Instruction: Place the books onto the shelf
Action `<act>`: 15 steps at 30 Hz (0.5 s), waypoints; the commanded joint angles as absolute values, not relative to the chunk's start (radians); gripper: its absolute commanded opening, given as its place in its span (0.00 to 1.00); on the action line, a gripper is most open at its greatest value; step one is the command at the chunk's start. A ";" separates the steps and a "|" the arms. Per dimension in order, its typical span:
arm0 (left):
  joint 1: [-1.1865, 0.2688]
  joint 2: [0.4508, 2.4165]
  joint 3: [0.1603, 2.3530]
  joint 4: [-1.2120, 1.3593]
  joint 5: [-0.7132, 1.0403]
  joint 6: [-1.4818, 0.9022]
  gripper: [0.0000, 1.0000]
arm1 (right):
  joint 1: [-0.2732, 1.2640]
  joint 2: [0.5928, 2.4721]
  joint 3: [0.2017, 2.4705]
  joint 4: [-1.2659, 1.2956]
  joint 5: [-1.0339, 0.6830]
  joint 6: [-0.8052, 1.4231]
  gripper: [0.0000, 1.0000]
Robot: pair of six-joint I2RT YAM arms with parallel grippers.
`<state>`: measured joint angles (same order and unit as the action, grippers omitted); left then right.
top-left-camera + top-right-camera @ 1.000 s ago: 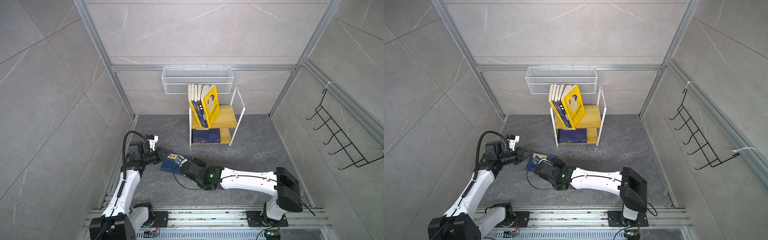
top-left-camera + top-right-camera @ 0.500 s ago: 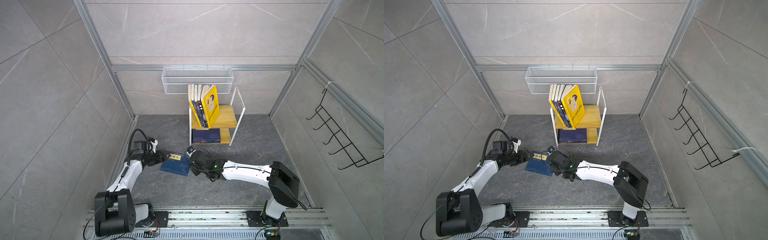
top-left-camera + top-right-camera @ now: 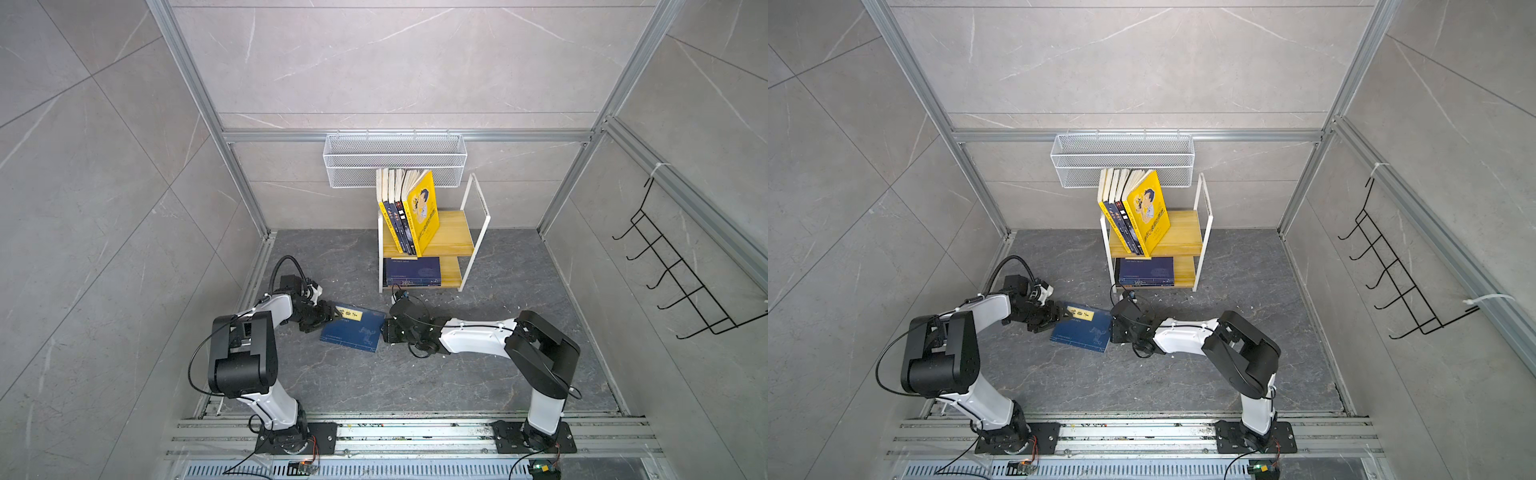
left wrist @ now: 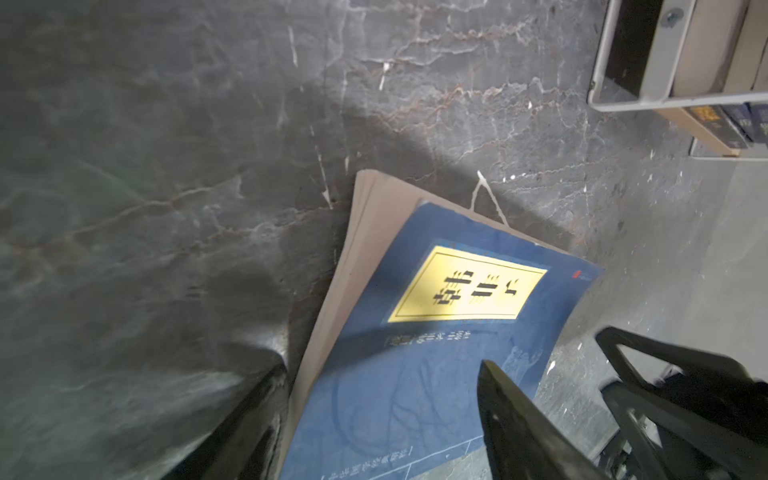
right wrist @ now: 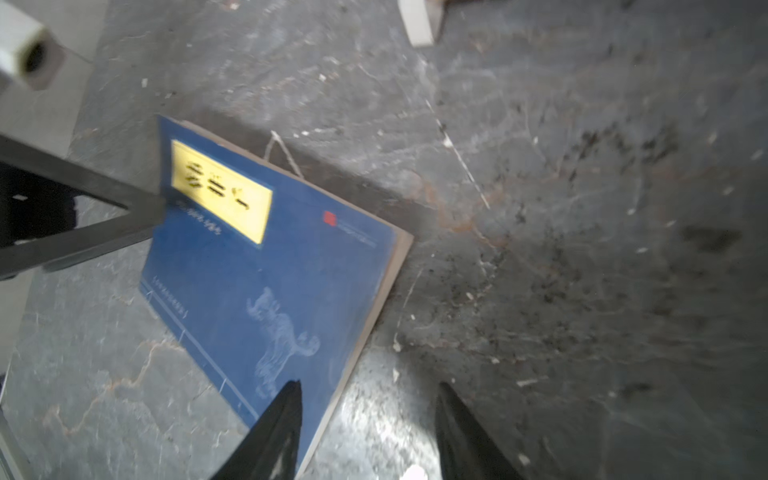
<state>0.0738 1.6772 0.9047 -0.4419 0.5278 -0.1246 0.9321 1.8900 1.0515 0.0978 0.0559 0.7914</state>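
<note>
A navy book (image 3: 353, 330) (image 3: 1083, 328) with a yellow title label lies flat on the dark floor between my two grippers. My left gripper (image 3: 330, 316) (image 4: 382, 374) is open, and its fingers straddle the book's (image 4: 436, 332) label-end corner without closing on it. My right gripper (image 3: 384, 330) (image 5: 370, 386) is open at the opposite edge of the book (image 5: 270, 270), one fingertip over the cover and one over the floor. On the shelf (image 3: 453, 237) (image 3: 1183, 237), several books (image 3: 409, 212) stand leaning on the top board. A navy book (image 3: 413, 270) lies flat on the lower board.
A white wire mesh basket (image 3: 395, 160) hangs on the back wall just above the standing books. A black wire hook rack (image 3: 681, 282) is on the right wall. The left arm works close to the left wall rail (image 3: 253, 282).
Both grippers have opened. The right arm, earlier stretched across the book, has come down at its right edge. The left arm has folded in, and the book now lies loose.
</note>
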 commanded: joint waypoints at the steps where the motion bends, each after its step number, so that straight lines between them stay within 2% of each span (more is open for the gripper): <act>1: 0.072 1.702 0.944 -0.481 0.583 -0.131 0.64 | 0.935 1.944 1.034 0.194 -0.008 0.908 0.53; 9: 0.030 1.608 0.883 -0.448 0.683 -0.205 0.46 | 0.924 2.036 1.063 0.272 -0.090 0.939 0.50; 15: 0.018 1.531 0.857 -0.454 0.738 -0.268 0.32 | 0.904 2.007 1.040 0.280 -0.104 0.908 0.49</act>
<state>0.0498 1.5791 0.8742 -0.4358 0.5903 -0.2199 0.9001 1.9762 1.0534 0.2661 -0.0471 0.9134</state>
